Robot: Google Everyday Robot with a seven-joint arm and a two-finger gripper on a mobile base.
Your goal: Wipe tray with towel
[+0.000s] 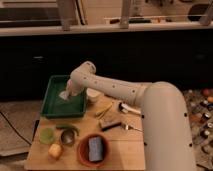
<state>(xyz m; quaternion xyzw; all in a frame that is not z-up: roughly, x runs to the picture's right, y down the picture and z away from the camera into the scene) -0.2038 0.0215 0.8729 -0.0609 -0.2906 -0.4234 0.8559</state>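
Tray (52, 107): green, set on the wooden tabletop (120, 145) at its 10 o'clock corner.
Towel (64, 95): whitish wad lying inside the tray, under the arm's end.
Gripper (68, 93): held above the tray over the towel; state of fingers cannot be told.
Bowl (93, 150): reddish-brown, at 6 o'clock, sponge (95, 147) held within.

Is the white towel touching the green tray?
Touching. The camera view shows the towel lying on the floor of the tray, with the pincer held above it.
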